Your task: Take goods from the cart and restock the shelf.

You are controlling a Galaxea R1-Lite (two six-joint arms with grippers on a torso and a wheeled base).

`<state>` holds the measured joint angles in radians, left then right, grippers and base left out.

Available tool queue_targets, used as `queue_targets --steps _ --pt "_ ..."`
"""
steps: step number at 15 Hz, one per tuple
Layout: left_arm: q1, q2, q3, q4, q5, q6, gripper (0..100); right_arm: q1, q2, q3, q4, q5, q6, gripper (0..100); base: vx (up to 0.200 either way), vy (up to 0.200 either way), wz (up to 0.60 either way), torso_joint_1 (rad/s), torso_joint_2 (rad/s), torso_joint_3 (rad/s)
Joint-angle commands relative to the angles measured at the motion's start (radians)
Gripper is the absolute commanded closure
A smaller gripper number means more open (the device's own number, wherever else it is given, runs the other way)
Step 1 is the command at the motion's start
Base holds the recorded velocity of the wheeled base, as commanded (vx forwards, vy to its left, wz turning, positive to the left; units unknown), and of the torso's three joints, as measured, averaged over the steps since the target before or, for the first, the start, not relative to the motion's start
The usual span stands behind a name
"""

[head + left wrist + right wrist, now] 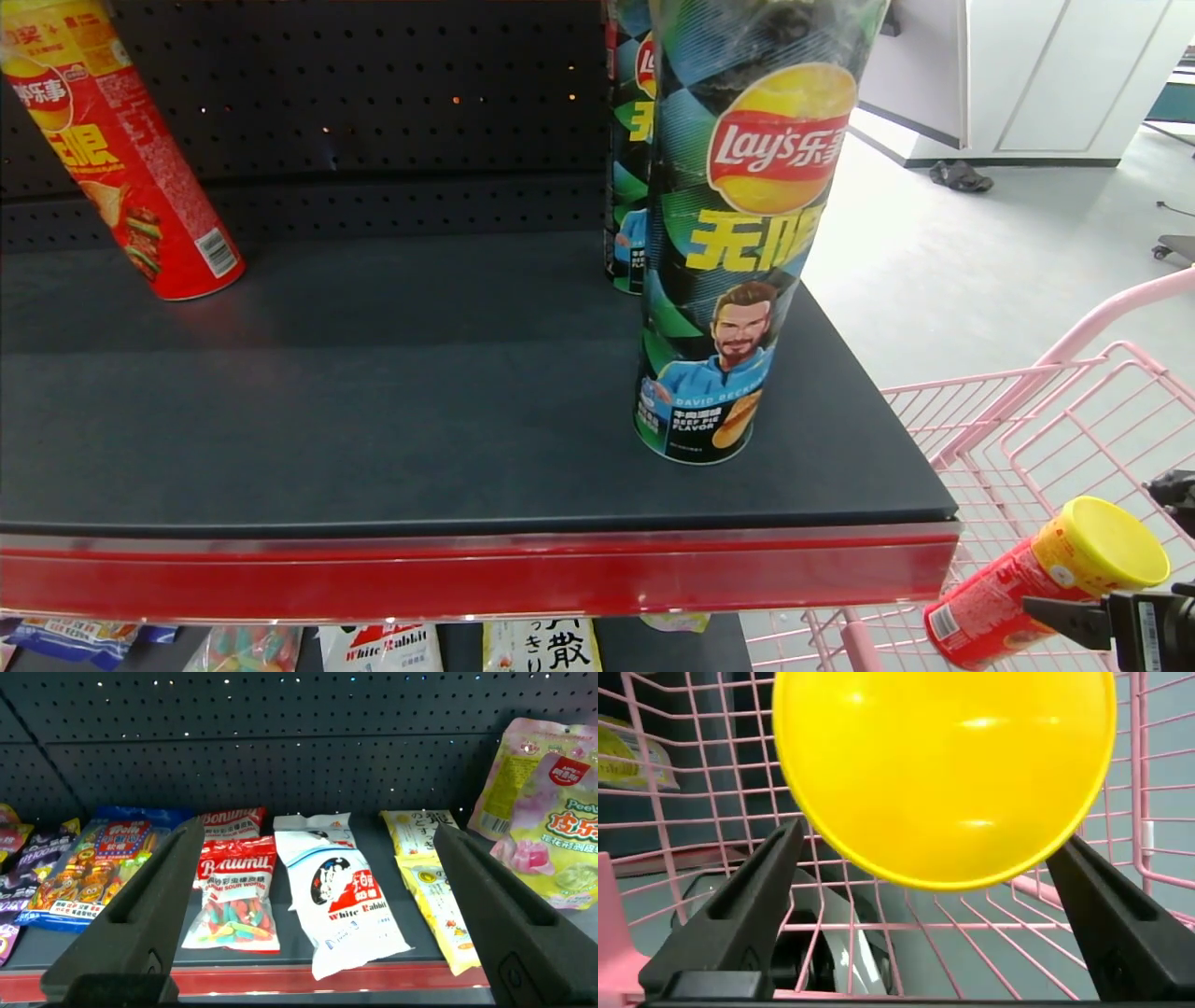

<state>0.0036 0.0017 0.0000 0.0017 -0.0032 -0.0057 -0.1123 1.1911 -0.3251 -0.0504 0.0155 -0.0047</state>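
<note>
While resting in the pink wire cart (pixel 1027 411): red cylindrical chip can, yellow plastic lid (pixel 1018 583).
Right gripper (pixel 931 835) open around it, near right; left gripper (pixel 318 831) spread. Advised: clear the red shelf lip (pixel 467 569), stand it left of the tall green chip can (pixel 709 280).

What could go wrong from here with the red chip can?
The red chip can with a yellow lid sits tilted in the pink wire cart, between the right gripper's open fingers; it may slip. Rising, it might strike the shelf's red front lip. The tall green-and-black chip can near the shelf's front right could be knocked over.
</note>
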Motion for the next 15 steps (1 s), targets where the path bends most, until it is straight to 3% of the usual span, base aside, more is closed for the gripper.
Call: queue_targets --steps 1,15 --pt "-0.001 0.000 0.000 0.000 0.000 0.000 0 -0.007 0.036 -0.003 -0.009 0.003 0.002 0 0.000 0.000 0.00 0.000 0.00 0.000" --pt "0.001 0.000 0.000 0.000 0.000 0.000 0 -0.018 0.105 0.018 -0.045 0.075 0.003 0 0.000 0.000 0.00 0.000 0.00 0.000"
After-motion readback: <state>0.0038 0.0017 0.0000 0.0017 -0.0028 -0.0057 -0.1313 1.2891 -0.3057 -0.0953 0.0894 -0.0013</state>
